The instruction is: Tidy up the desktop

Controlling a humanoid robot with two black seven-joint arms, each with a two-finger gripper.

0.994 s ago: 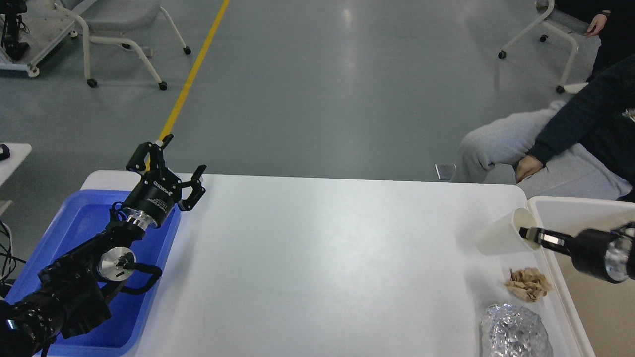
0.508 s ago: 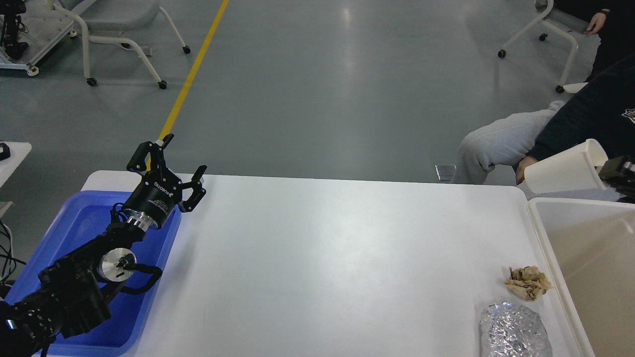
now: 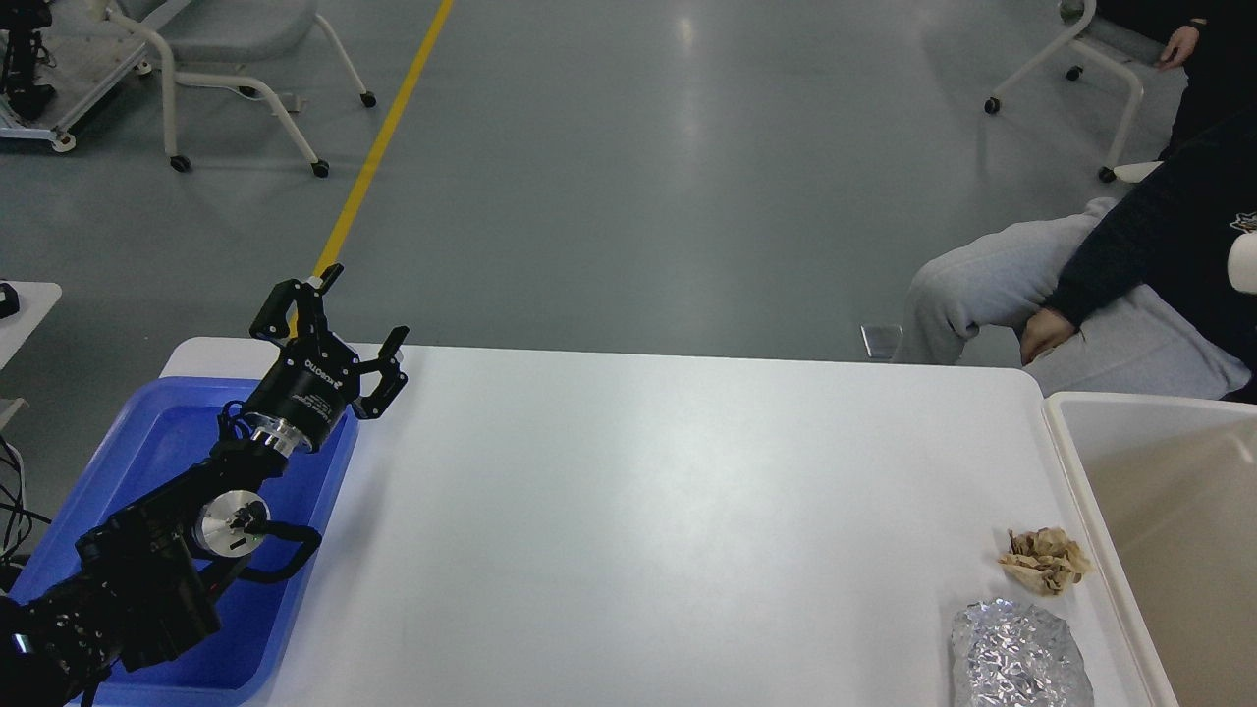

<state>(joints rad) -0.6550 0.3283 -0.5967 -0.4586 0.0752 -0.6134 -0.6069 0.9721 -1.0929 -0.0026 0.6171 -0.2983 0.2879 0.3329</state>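
The white desktop (image 3: 648, 511) fills the middle of the head view. A crumpled brown paper scrap (image 3: 1046, 562) and a crumpled foil ball (image 3: 1016, 656) lie at its front right. My left gripper (image 3: 360, 308) is open and empty, held above the desktop's far left corner beside the blue tub (image 3: 162, 442). My right gripper is out of view. A white sliver of the paper cup (image 3: 1244, 263) shows at the right edge of the view, above the cream-white tub (image 3: 1065, 462).
A seated person (image 3: 1080, 285) is just beyond the far right corner of the desktop. Wheeled chairs stand on the grey floor at the back left (image 3: 226, 59) and back right (image 3: 1090, 59). A yellow floor line (image 3: 383, 137) runs away from the table.
My right gripper carried the paper cup further up and to the right, and has left the view; only the cup's edge shows. The left arm has not moved.
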